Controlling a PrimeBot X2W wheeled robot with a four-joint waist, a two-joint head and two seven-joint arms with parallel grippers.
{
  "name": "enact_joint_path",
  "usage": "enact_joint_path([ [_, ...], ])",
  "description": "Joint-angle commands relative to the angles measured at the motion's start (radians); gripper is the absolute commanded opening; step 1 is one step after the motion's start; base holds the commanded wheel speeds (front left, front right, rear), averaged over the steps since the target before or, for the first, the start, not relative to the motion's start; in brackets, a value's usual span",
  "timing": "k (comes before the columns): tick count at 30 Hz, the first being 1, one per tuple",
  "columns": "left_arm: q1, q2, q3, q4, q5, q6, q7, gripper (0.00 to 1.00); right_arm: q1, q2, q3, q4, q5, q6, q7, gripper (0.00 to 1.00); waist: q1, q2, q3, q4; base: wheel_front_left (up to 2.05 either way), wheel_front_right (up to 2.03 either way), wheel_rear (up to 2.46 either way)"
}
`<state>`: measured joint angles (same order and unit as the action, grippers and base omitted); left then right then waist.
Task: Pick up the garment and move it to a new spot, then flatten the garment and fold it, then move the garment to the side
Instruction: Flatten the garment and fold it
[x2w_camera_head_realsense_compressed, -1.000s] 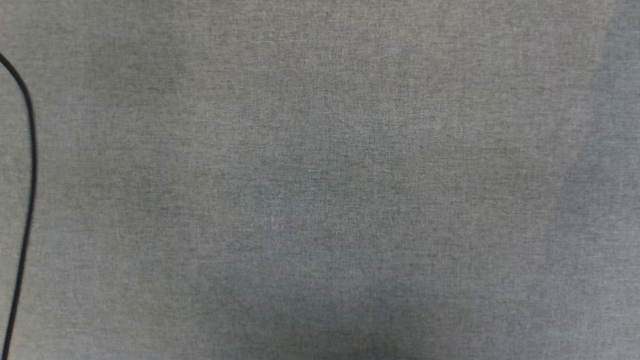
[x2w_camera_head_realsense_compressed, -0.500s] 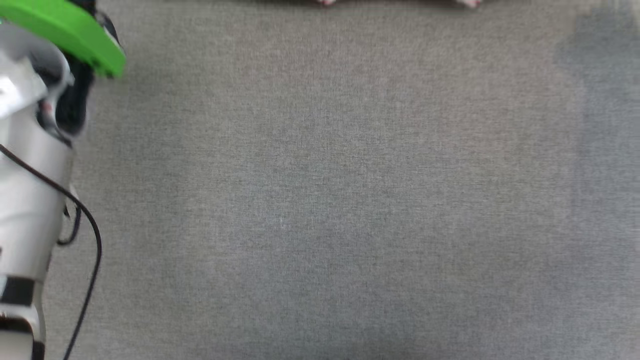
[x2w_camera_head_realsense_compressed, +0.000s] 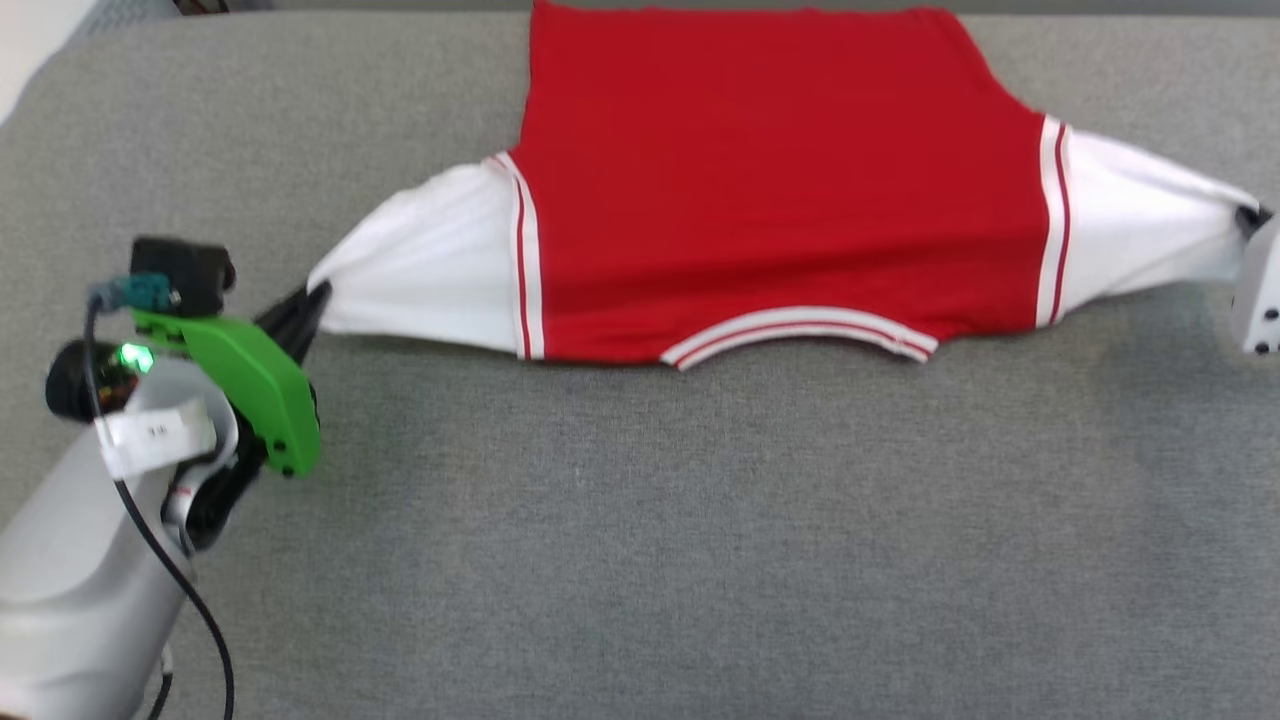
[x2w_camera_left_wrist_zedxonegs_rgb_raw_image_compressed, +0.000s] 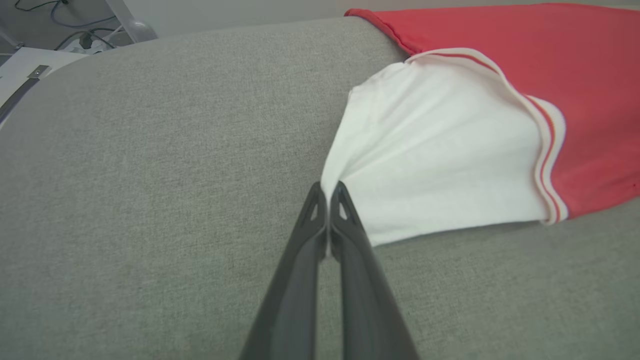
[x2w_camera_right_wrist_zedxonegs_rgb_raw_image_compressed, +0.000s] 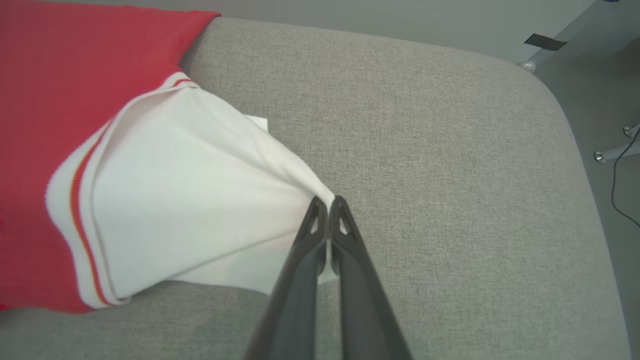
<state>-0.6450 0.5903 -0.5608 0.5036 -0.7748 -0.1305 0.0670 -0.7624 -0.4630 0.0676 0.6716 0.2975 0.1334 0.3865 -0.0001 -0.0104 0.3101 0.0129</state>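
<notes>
Our left gripper (x2w_camera_left_wrist_zedxonegs_rgb_raw_image_compressed: 327, 187) has its two dark fingers pressed together on the outer edge of the garment's left white sleeve (x2w_camera_left_wrist_zedxonegs_rgb_raw_image_compressed: 440, 165), and the cloth fans out from the pinch in taut folds. Our right gripper (x2w_camera_right_wrist_zedxonegs_rgb_raw_image_compressed: 327, 202) is clamped the same way on the end of the right white sleeve (x2w_camera_right_wrist_zedxonegs_rgb_raw_image_compressed: 190, 200).

Between the two grips the garment (x2w_camera_head_realsense_compressed: 780, 200) is stretched sleeve to sleeve. Its long axis runs left to right across the head view, in the far half of the grey fabric-covered surface (x2w_camera_head_realsense_compressed: 640, 560). The neckline (x2w_camera_head_realsense_compressed: 800, 330) points toward us and the hem end lies at the surface's far edge.

The face turned up is plain red. A red-and-white striped band curves along the neckline, and matching stripes mark each seam where the red body meets a sleeve. The body lies mostly flat, while both sleeves are drawn into narrow cones toward our fingers.

On our left wrist we see a green bracket (x2w_camera_head_realsense_compressed: 250, 385), a small lit green light (x2w_camera_head_realsense_compressed: 132, 356) and a white tag (x2w_camera_head_realsense_compressed: 155, 432). The tag's small dark print is too fine for us to read.
</notes>
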Motion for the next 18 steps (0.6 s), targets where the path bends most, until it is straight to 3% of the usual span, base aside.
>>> enact_joint_path([
  [1,0.047,0.033,0.002,-0.011,-0.007,0.017,0.018,0.00,0.043,-0.034,-0.006,-0.013,0.024,-0.003,0.028,0.00,0.0001,0.0104,-0.077,-0.002,0.00,0.00,0.00],
  [18,0.463,0.171,-0.006,-0.385,-0.154,0.150,0.181,0.00,0.490,-0.070,-0.108,-0.297,0.273,-0.003,0.305,0.00,0.0001,0.0104,-0.166,-0.015,0.00,0.00,0.00],
])
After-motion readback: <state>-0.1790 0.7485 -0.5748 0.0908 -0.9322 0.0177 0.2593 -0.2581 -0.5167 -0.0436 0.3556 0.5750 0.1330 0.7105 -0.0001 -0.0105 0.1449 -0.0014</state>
